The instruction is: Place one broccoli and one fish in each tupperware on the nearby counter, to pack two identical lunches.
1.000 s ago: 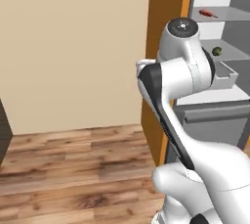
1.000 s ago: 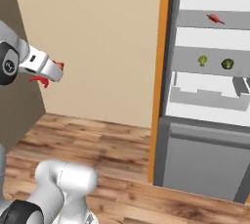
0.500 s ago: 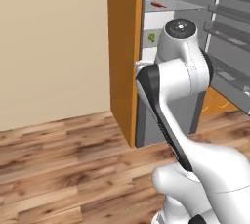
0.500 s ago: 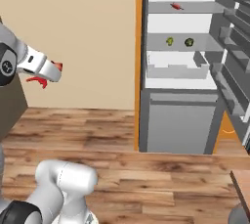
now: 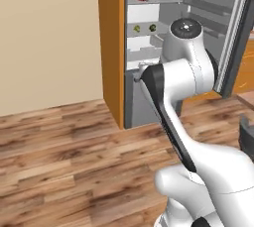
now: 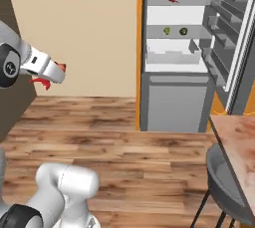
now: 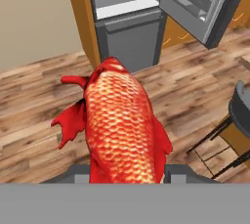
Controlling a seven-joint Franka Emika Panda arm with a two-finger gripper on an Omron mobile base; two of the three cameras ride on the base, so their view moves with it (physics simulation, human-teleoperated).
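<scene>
End effector (image 7: 128, 171) clamped on the red fish (image 7: 122, 125), carried above the wood floor (image 7: 44, 115); open fridge (image 7: 132, 27) at 12 o'clock in hand view, two broccoli (image 6: 175, 31) on its shelf; stone surface (image 6: 239, 142) at 4 o'clock in right base view, beside a dark stool (image 6: 224, 184).

This is a home kitchen. A tall grey fridge (image 6: 174, 72) stands open in an orange wooden surround (image 5: 111, 47), its door (image 6: 234, 38) swung right with racks inside. Shelves hold small items, perhaps vegetables, too small to tell. Wood-plank flooring (image 6: 124, 142) runs to a beige wall (image 6: 79, 28). Near right, a mottled stone worktop (image 6: 239, 142) has a dark stool (image 6: 224, 182) beside it.
</scene>
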